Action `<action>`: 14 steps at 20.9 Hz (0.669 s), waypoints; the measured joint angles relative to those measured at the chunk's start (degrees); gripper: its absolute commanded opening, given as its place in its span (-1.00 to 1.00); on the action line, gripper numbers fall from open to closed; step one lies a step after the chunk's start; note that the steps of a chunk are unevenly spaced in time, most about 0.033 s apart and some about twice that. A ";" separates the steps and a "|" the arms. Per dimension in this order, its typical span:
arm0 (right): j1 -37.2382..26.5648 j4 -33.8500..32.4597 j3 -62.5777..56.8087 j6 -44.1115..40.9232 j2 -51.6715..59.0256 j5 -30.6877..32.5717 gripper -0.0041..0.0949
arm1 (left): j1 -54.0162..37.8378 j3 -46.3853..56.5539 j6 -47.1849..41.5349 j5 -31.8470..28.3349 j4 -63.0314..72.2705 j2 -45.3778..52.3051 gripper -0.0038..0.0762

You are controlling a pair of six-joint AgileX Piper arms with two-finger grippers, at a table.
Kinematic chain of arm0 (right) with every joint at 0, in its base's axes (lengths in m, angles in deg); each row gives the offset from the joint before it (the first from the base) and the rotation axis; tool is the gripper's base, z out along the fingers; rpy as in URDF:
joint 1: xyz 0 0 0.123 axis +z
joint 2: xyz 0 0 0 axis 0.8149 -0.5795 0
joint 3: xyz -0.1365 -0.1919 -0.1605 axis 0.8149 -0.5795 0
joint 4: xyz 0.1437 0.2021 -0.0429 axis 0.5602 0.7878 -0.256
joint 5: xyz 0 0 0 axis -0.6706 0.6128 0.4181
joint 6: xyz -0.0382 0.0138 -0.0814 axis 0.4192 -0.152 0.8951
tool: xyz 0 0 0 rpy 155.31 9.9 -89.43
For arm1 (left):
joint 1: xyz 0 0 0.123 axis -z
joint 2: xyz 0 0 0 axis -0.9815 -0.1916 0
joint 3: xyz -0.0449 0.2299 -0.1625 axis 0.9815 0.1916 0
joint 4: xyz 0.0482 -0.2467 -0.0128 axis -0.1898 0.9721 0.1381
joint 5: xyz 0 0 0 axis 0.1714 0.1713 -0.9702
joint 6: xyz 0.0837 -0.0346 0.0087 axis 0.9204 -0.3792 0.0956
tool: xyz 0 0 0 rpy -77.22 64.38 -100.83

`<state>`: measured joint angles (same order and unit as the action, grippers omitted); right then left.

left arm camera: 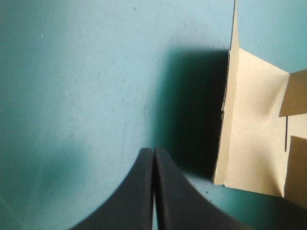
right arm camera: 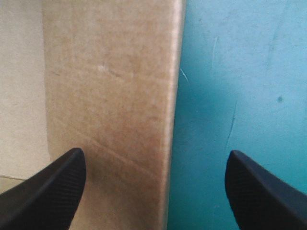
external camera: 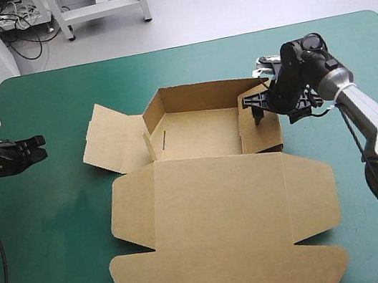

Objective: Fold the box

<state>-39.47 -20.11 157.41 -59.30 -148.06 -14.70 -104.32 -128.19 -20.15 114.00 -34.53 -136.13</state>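
The brown box [external camera: 217,202] lies mid-table. Its tray [external camera: 198,129] has the back and right walls raised, and its big lid [external camera: 227,237] lies flat toward the front. The left flap [external camera: 107,139] is splayed outward. My right gripper [external camera: 268,104] is open, astride the tray's right wall [right arm camera: 110,96], one finger inside and one outside; neither pad visibly touches the board. Off to the left my left gripper [external camera: 36,148] is shut and holds nothing, low over the teal-green cover. In the left wrist view its tip [left arm camera: 153,154] points at bare cover, with the left flap [left arm camera: 249,129] ahead and to one side.
Bare teal-green cover [external camera: 51,230] stretches between the left gripper and the box. The lid's front flaps [external camera: 227,280] reach close to the table's near edge. More bare cover [external camera: 348,49] lies behind and right of the right arm.
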 measured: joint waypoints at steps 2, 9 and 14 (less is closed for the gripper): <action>0.00 -0.20 0.00 0.00 -1.30 0.00 0.57 | 0.00 0.00 0.12 -0.31 0.05 0.00 -0.99; 0.00 -0.26 0.00 0.00 -2.57 0.77 -0.16 | 0.00 0.05 0.45 -0.43 0.12 -1.47 -0.98; -0.04 -0.89 0.00 1.52 -2.57 1.48 -0.94 | 0.00 0.05 0.50 -0.44 0.12 -2.35 -0.98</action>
<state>-39.51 -21.00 157.41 -57.77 -150.63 -13.22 -104.32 -128.14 -19.65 113.55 -34.41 -138.47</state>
